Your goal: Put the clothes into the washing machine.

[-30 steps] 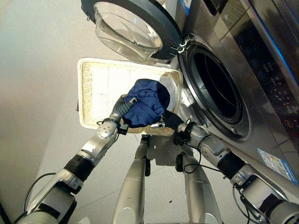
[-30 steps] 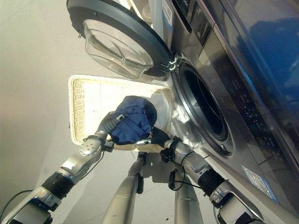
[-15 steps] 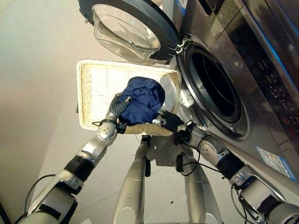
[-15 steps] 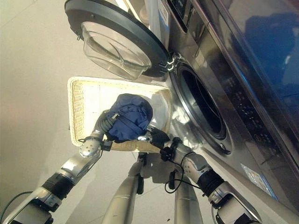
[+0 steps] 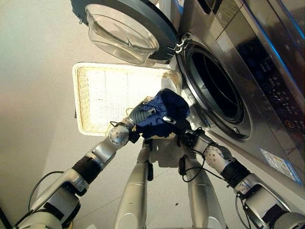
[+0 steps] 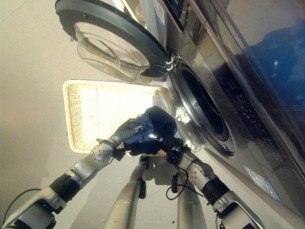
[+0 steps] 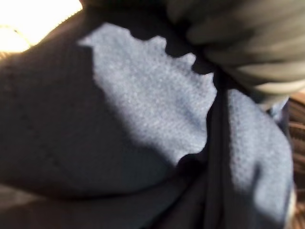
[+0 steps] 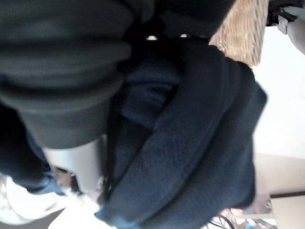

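Left hand (image 5: 139,116) clasps navy garment (image 5: 164,109) (right hand open)

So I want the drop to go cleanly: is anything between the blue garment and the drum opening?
Nothing visible is. The garment, held in the left hand, is beside the drum opening. The door is swung wide open, away from the path, and the basket lies on the far side.

A laundry area is indicated by a front-loading washing machine (image 5: 248,81) with its round door (image 5: 126,28) swung open, and a wicker basket (image 5: 83,102) set on the pale floor (image 5: 33,71).
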`<state>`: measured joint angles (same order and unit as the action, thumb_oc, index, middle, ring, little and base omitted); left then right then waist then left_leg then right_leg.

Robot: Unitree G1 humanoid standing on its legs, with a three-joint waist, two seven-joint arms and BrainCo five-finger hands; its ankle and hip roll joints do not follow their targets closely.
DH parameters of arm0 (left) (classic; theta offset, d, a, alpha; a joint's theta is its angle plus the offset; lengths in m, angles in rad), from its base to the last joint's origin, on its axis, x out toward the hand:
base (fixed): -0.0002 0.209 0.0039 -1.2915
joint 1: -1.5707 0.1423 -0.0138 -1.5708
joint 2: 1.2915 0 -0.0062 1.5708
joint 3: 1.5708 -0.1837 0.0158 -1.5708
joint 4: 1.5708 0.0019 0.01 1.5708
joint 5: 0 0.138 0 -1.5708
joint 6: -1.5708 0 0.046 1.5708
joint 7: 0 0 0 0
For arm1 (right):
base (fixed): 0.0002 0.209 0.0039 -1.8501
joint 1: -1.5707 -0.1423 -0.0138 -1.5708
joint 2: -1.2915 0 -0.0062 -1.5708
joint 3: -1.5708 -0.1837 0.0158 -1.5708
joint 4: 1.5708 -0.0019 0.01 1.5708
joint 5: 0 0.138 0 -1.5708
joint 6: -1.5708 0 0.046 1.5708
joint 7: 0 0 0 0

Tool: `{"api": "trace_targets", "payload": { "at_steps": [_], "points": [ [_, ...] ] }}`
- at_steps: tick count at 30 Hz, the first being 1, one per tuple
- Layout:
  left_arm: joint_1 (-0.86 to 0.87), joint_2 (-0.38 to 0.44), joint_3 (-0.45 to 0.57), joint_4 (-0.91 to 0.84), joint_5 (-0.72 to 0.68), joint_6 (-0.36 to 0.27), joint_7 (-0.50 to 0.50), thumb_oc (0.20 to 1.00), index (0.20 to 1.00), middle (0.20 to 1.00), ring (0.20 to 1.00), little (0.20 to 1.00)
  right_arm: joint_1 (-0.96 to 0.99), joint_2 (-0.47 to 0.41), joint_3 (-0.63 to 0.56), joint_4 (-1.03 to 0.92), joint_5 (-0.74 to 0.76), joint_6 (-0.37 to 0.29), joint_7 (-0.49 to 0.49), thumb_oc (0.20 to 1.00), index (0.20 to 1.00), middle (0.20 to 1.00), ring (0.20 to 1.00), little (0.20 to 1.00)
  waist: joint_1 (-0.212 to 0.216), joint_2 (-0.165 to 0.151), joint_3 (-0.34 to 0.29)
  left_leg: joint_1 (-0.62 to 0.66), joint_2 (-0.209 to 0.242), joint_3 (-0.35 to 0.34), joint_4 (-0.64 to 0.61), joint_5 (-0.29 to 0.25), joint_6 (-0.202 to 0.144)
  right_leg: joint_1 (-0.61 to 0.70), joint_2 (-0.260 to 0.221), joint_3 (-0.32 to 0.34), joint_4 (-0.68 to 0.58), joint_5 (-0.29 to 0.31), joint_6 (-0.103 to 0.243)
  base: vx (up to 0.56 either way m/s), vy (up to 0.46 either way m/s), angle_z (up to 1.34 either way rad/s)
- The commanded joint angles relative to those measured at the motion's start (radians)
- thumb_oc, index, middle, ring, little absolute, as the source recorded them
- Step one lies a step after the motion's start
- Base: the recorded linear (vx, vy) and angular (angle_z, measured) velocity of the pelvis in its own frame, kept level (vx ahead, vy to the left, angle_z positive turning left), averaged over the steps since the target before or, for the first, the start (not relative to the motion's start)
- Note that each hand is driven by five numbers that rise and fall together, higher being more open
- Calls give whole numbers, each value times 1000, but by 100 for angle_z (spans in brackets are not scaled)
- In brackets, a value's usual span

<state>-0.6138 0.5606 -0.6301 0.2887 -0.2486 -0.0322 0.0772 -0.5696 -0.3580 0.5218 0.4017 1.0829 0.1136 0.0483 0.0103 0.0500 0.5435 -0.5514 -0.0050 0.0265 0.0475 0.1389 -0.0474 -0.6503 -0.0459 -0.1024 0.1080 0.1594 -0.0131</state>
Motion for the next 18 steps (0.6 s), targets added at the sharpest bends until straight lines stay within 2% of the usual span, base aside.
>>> {"api": "trace_targets", "payload": {
  "at_steps": [1, 3, 4, 5, 6, 7, 11, 12, 13, 14, 18],
  "points": [
    [8, -2, -7, -80, 21, -12, -49, 200, 200, 200, 200, 200, -12, 57, -4, -47, 66, -57, -14, 1000, 1000, 1000, 1000, 1000, -11, 11, -24, -34, -35, 20, 38, -20, -1, -5, -18, -21, 61, -49, 112, 0, 0, 0],
    [11, -3, -11, -81, 4, -6, -70, 200, 200, 200, 200, 200, -14, 59, -6, -42, 60, -67, -21, 1000, 1000, 1000, 1000, 1000, -12, 12, -24, -33, -35, 21, 37, -21, -1, -5, -18, -20, 61, -49, 113, 0, 0, 0],
    [11, -3, -17, -80, -9, -5, -78, 200, 200, 200, 200, 200, -16, 59, -8, -35, 57, -71, -17, 868, 868, 868, 868, 868, -12, 13, -24, -31, -35, 22, 35, -20, -1, -2, -19, -18, 59, -47, 113, 0, 0, 0],
    [11, -6, -19, -78, -18, -7, -78, 200, 200, 200, 200, 200, -19, 59, -8, -31, 48, -78, -18, 548, 548, 548, 548, 548, -13, 14, -24, -32, -34, 21, 34, -19, -1, -4, -19, -17, 58, -46, 113, 0, 0, 0],
    [12, -6, -20, -78, -20, -8, -77, 200, 200, 200, 200, 200, -19, 60, -7, -31, 46, -80, -19, 294, 294, 294, 294, 294, -13, 15, -24, -32, -34, 21, 33, -19, -1, -4, -19, -16, 58, -46, 113, 0, 0, 0],
    [17, -10, -21, -77, -29, -9, -83, 200, 200, 200, 200, 200, -18, 62, -6, -30, 38, -89, -21, 200, 200, 200, 200, 200, -13, 16, -24, -33, -35, 20, 32, -18, 0, -5, -17, -15, 58, -45, 113, 0, 0, 0],
    [28, -18, -20, -76, -42, -6, -64, 200, 200, 200, 200, 200, -12, 62, -7, -27, 36, -94, -13, 200, 200, 200, 200, 200, -13, 16, -24, -34, -36, 20, 29, -16, 2, -8, -15, -13, 58, -44, 112, 0, 0, 0],
    [29, -21, -18, -74, -42, -3, -35, 504, 504, 504, 504, 504, -10, 63, -7, -25, 33, -96, -12, 200, 200, 200, 200, 200, -13, 16, -24, -35, -37, 18, 28, -16, 2, -9, -15, -13, 57, -44, 112, 0, 0, 0],
    [34, -26, -12, -65, -52, 5, 51, 1000, 1000, 1000, 1000, 1000, -8, 66, -4, -22, 31, -99, -15, 200, 200, 200, 200, 200, -11, 15, -24, -36, -38, 15, 28, -15, 2, -9, -15, -13, 58, -45, 112, 0, 0, 0],
    [33, -27, -11, -63, -57, 1, 65, 1000, 1000, 1000, 1000, 1000, -10, 66, -4, -22, 31, -98, -16, 200, 200, 200, 200, 200, -11, 15, -24, -38, -37, 15, 28, -15, 2, -11, -15, -13, 58, -44, 112, 0, 0, 0],
    [71, -52, 42, -33, -73, -50, 244, 1000, 1000, 1000, 1000, 1000, 6, 73, -10, -6, 19, -111, -27, 200, 200, 200, 200, 200, -4, 11, -24, -31, -39, 4, 28, -20, 3, -3, -12, -13, 64, -57, 112, 13, -31, -1]
  ]
}}
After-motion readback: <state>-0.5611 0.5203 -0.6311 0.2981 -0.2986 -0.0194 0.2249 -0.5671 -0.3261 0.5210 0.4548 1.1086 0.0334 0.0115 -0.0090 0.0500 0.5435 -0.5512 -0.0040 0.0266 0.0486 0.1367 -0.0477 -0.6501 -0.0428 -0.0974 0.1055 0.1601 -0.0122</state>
